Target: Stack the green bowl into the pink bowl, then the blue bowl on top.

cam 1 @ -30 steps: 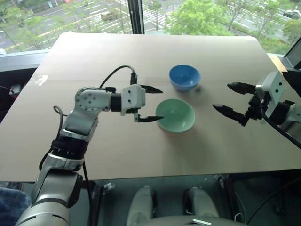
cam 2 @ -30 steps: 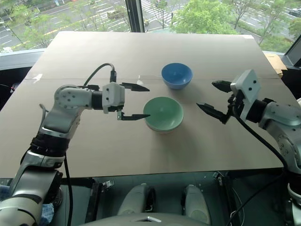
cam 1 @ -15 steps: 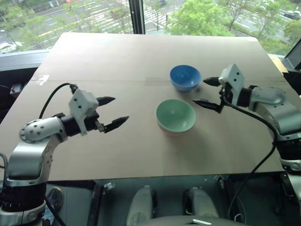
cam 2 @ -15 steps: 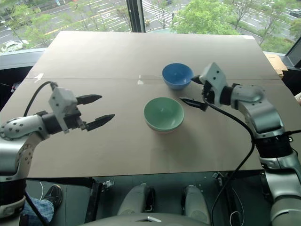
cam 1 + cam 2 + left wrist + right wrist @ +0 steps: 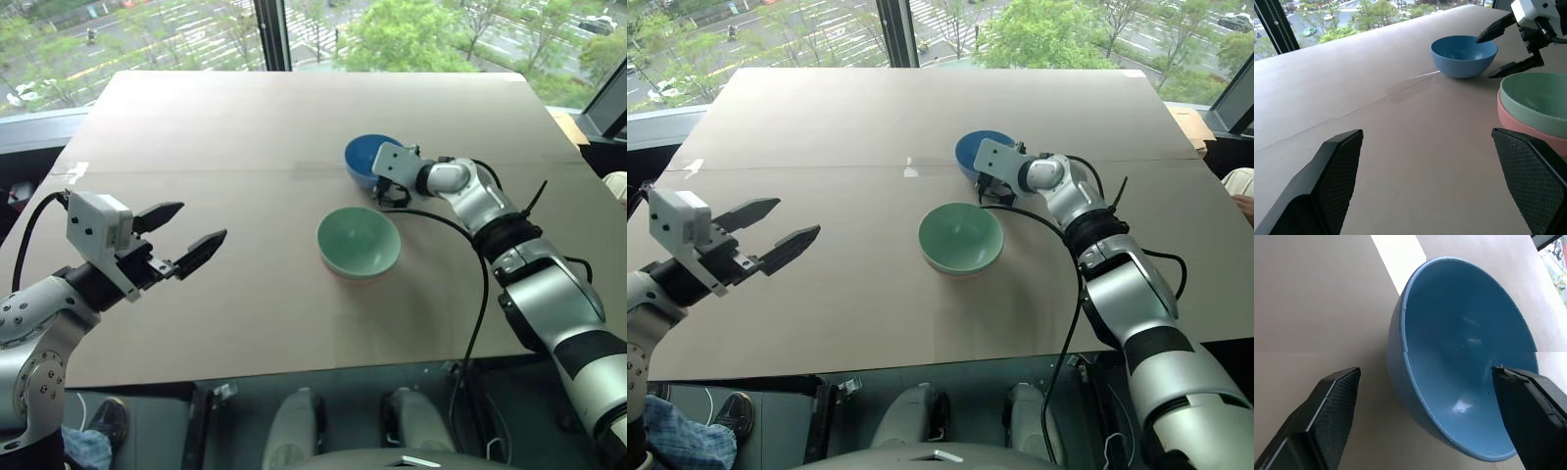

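Note:
The green bowl (image 5: 359, 241) sits nested inside the pink bowl (image 5: 1518, 123) near the middle of the table, with only the pink rim showing beneath it. Just behind them stands the blue bowl (image 5: 362, 155), upright and empty. My right gripper (image 5: 1497, 53) is open at the blue bowl's near right side, one finger over the rim and the other outside the wall near the table. I cannot tell whether it touches the bowl. My left gripper (image 5: 201, 220) hangs open and empty over the table's left part, far from the bowls.
The table (image 5: 245, 127) is covered in brown cardboard with a taped seam (image 5: 196, 168) across it. Windows run along its far edge. A cardboard piece (image 5: 571, 125) lies at the far right corner. My right arm's cable (image 5: 477, 294) hangs over the table's right part.
My left gripper has pulled back to the left, away from the green bowl. My right gripper has swung forward and left to the blue bowl. The bowls have not moved.

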